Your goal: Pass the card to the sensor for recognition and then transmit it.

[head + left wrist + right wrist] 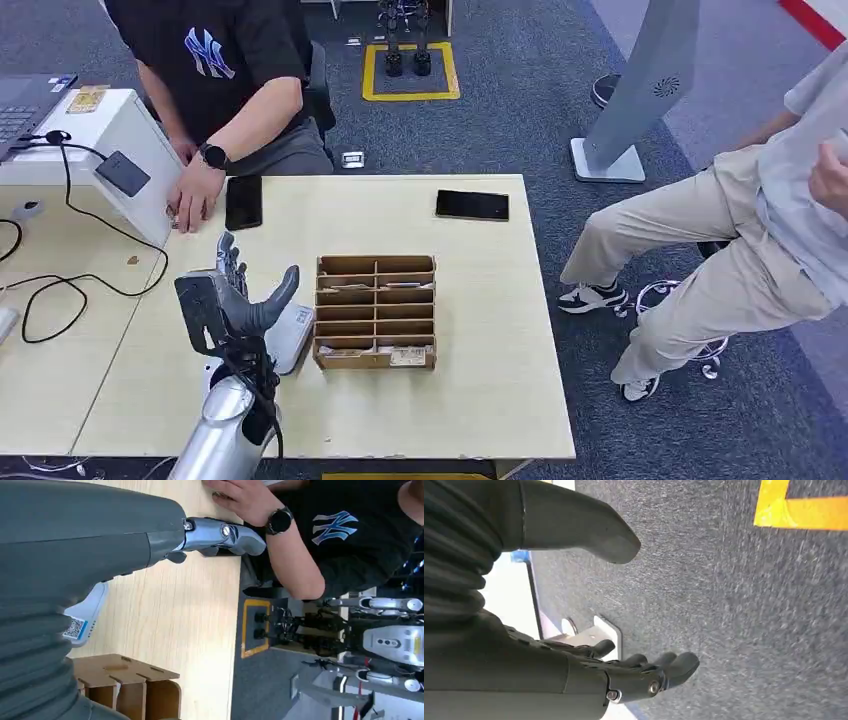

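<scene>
Step in hand: approach, with no card yet taken. The left robot hand point(240, 300) is raised above the near-left part of the bench point(500, 330), fingers spread wide and thumb out, holding nothing. It hovers over a white device with a QR label point(292, 335), which I judge to be the sensor, lying just left of the cardboard organiser point(376, 312).

Location of the task's thing: cards point(405, 355) lie flat in the organiser's slots, most plainly in the near row. Which card is intended cannot be told.

Next move, as a judgement: the left robot hand must travel right to the organiser and pinch 1 thin card out of a shallow slot, which calls for a fine fingertip grip and little clearance against the dividers. The card then goes to the sensor and on to a person, likely the seated person point(215, 60) at the far-left edge, whose hand point(193, 195) rests on the bench beside a dark phone point(243, 202).

Differences between views: the left wrist view shows the QR label point(76, 628) clearly. The right wrist view shows the right robot hand point(644, 672) hanging over grey carpet point(749, 605), fingers loosely open and empty.
</scene>
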Tool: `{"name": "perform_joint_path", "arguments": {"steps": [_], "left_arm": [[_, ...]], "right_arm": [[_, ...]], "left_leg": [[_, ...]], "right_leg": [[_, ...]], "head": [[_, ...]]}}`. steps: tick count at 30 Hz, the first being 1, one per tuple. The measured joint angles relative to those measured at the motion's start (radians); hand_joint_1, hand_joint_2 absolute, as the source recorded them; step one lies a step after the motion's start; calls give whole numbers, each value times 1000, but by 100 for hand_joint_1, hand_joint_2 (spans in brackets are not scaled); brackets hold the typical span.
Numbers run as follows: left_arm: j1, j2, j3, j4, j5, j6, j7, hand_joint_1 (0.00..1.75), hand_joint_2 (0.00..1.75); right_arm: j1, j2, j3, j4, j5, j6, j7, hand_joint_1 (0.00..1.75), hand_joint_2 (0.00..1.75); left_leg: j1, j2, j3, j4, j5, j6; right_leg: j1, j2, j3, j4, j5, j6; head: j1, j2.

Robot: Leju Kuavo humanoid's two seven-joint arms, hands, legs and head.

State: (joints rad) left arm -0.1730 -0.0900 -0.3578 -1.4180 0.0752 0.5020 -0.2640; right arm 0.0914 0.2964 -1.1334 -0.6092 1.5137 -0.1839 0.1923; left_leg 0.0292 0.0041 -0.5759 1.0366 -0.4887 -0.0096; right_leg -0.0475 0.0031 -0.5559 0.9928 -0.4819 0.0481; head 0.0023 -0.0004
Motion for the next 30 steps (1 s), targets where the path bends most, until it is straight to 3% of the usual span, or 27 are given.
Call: {"name": "perform_joint_path", "arguments": {"steps": [3, 7, 9, 14, 19, 23, 26, 30], "left_arm": [[16, 8, -5, -32, -1, -4, -10, 0, 175], [64, 34, -28, -107, -13, -90, -62, 0, 175], [99, 58, -45, -152, -36, -167, -100, 0, 175], [169, 114, -68, -243, -24, -478, -185, 0, 175], [212, 150, -78, -282, -75, -636, -254, 0, 175], [226, 175, -90, -291, -189, -640, -273, 0, 175], [227, 199, -111, -291, -321, -574, -274, 0, 175], [227, 222, -132, -291, -374, -541, -270, 0, 175]], "right_arm": [[1, 2, -1, -8, 0, 6, 0, 0, 175], [4, 6, -6, -30, 0, 31, -10, 0, 175], [6, 7, -8, -42, 0, 43, -18, 0, 175], [10, 6, -8, -62, 0, 63, -37, 0, 175], [10, 6, -9, -68, 0, 72, -47, 0, 175], [10, 4, -8, -69, 0, 69, -47, 0, 175], [11, 2, -7, -69, 0, 66, -47, 0, 175], [10, 2, -6, -69, 0, 66, -46, 0, 175]], "left_leg": [[0, 0, 0, 0, 0, 0], [0, 0, 0, 0, 0, 0], [0, 0, 0, 0, -1, 0], [0, 1, -1, 0, -1, 0], [0, 1, -1, 0, -1, 0], [0, 1, -1, 0, -1, 0], [0, 1, -1, 0, -1, 0], [0, 0, -1, 0, -1, 0]], "right_leg": [[0, 0, 0, 0, 0, 0], [0, 0, 0, 0, 0, 0], [0, 0, -1, 0, 0, 0], [0, 0, -1, 0, -1, 0], [0, 0, -1, 0, -1, 0], [0, 0, -1, 0, -1, 0], [0, 0, -1, 0, -1, 0], [0, 0, -1, 0, -1, 0]], "head": [[0, 0], [0, 0], [0, 0], [0, 0], [0, 0], [0, 0], [0, 0], [0, 0]]}}
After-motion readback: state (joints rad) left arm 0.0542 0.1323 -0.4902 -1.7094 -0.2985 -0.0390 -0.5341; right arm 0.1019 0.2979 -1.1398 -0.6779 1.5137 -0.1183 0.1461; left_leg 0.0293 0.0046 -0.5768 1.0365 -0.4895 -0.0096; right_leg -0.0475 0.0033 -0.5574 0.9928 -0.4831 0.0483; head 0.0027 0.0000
